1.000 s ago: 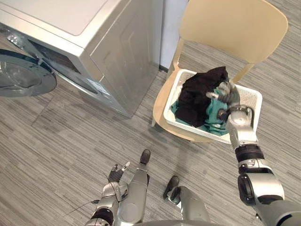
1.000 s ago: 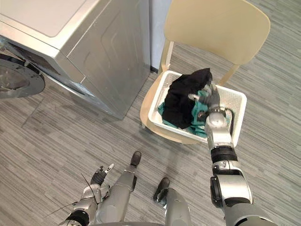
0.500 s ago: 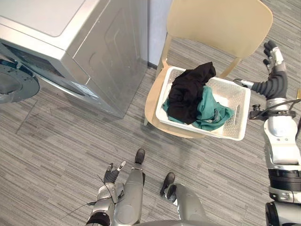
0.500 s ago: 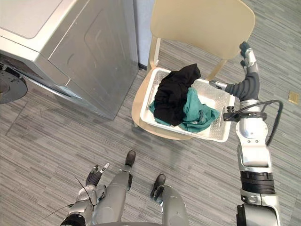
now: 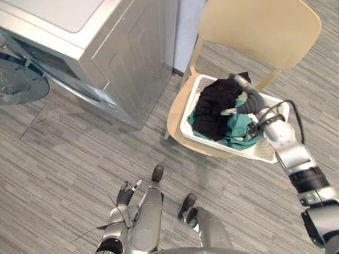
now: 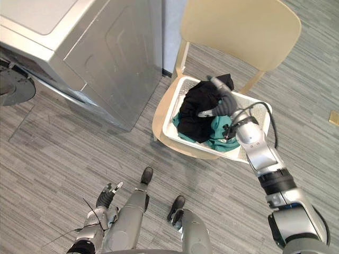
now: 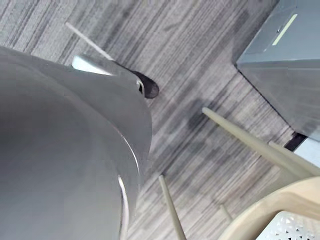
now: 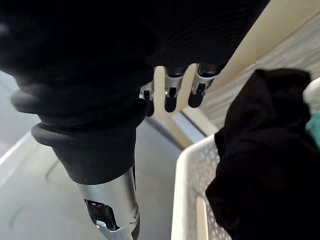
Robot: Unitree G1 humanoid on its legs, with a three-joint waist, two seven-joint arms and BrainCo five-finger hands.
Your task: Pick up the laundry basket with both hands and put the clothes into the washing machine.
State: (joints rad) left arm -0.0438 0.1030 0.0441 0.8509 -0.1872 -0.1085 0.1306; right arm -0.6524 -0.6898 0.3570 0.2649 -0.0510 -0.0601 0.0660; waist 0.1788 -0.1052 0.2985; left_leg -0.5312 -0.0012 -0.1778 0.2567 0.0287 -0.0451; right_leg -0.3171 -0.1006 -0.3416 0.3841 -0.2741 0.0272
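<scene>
Swinging back in from beyond the basket's right end, where it hung half a second ago, my right hand (image 5: 247,96) now hovers over the clothes.

Off to my left, the washing machine (image 5: 106,47) stands with its round door (image 5: 21,84) open, close beside the beige chair (image 5: 265,26). The white laundry basket (image 5: 266,152) sits on the chair's seat. A black garment (image 5: 212,106) is heaped over a teal one (image 5: 238,136) toward the basket's machine-side end.

My right wrist view shows loosely straight fingers (image 8: 170,98) holding nothing, just above the black cloth. I cannot tell if they touch it. My left hand (image 5: 126,197) hangs low, relaxed and empty.

I judge the lift not yet begun. I'd move the right hand off the heap to the right-end rim and bring the left to the opposite rim. With both curled under, I'd raise the basket level.
</scene>
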